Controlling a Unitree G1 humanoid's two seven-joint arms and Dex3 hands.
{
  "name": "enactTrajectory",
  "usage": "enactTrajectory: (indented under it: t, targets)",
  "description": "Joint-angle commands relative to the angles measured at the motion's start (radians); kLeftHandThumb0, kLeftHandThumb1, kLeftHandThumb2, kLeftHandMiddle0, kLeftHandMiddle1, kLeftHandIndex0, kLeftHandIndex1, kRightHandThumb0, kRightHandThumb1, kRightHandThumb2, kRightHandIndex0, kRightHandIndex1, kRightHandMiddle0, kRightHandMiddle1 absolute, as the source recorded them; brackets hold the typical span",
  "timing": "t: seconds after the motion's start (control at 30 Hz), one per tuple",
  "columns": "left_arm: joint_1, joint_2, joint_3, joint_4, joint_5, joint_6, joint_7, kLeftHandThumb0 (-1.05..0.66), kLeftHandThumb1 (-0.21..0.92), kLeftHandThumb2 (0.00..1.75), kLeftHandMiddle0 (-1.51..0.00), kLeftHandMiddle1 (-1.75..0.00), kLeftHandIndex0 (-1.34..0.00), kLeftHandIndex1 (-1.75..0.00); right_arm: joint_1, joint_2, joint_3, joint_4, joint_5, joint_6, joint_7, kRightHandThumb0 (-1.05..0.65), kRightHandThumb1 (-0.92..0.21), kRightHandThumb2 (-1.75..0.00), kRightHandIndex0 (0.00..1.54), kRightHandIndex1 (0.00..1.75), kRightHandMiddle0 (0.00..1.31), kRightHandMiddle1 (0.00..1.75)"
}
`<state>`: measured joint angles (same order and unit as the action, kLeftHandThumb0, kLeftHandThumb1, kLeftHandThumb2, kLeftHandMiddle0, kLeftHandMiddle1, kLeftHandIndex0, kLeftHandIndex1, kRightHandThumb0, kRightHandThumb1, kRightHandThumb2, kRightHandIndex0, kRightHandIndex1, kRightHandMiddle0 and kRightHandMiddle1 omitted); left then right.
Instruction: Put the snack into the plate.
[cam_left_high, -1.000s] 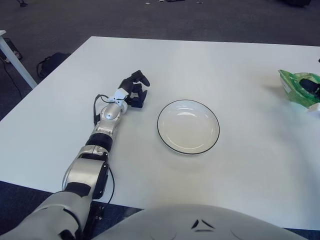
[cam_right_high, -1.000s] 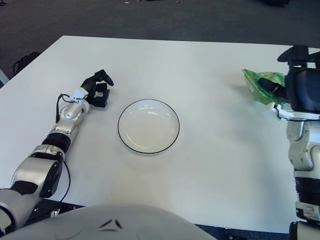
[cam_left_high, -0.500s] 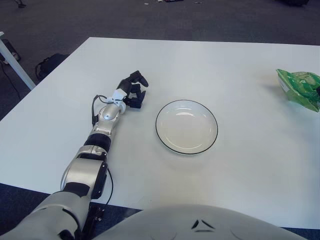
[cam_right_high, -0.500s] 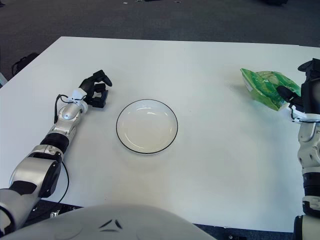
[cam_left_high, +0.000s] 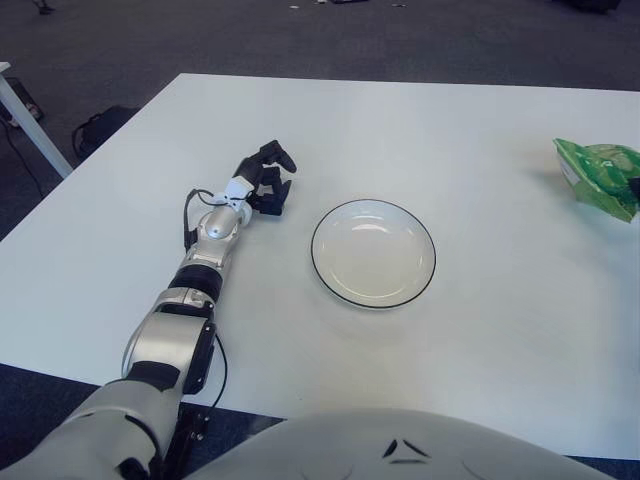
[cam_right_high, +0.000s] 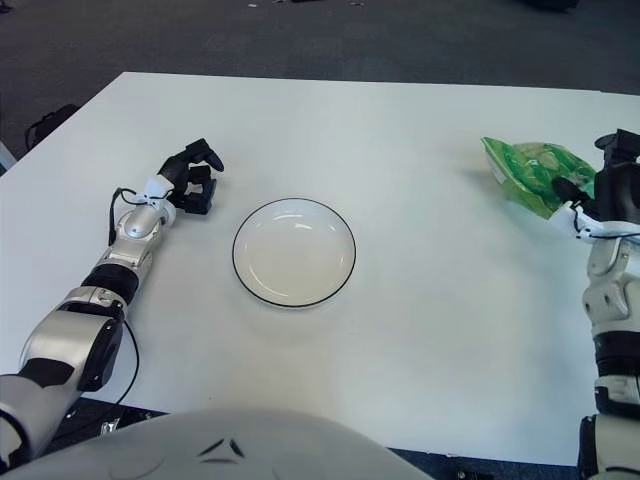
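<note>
The snack, a green crinkled bag (cam_right_high: 525, 168), lies on the white table at the far right. My right hand (cam_right_high: 603, 182) is at the bag's right end, touching its edge; the bag rests on the table. The white plate with a dark rim (cam_right_high: 234, 258) sits empty in the middle of the table, well left of the snack. My left hand (cam_right_high: 192, 175) rests on the table just left of the plate, fingers curled, holding nothing.
The white table (cam_right_high: 440, 330) runs to its front edge near my body. Dark carpet floor lies beyond the far edge. A dark bag (cam_left_high: 100, 125) sits on the floor off the table's left side, beside a white table leg (cam_left_high: 30, 125).
My right hand has dropped from above the snack to the table level at the bag's right end. The snack, plate and left hand have stayed put.
</note>
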<state>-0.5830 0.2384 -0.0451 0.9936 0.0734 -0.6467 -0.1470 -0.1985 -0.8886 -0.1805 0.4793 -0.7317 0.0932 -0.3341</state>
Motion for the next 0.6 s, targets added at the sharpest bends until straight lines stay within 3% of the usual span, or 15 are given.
enactTrajectory:
  t: [0.0, 0.37, 0.57]
  targets:
    - [0.097, -0.013, -0.019, 0.071, 0.033, 0.028, 0.002, -0.46, 0.36, 1.26, -1.09, -1.75, -0.57, -1.75, -0.048, -0.013, 0.021, 0.064, 0.042, -0.017, 0.032, -0.99, -0.92, -1.06, 0.00, 0.45, 0.00, 0.81]
    - [0.098, -0.016, -0.021, 0.071, 0.039, 0.025, 0.007, -0.47, 0.36, 1.26, -1.09, -1.75, -0.58, -1.75, -0.191, 0.029, 0.086, 0.332, 0.176, -0.148, 0.095, -0.89, -0.92, -1.04, 0.00, 0.36, 0.00, 0.73]
    - [0.102, -0.018, -0.021, 0.065, 0.045, 0.026, 0.015, -0.46, 0.37, 1.25, -1.07, -1.75, -0.57, -1.75, -0.223, 0.025, 0.100, 0.408, 0.253, -0.239, 0.160, -0.87, -0.92, -1.04, 0.01, 0.35, 0.00, 0.66]
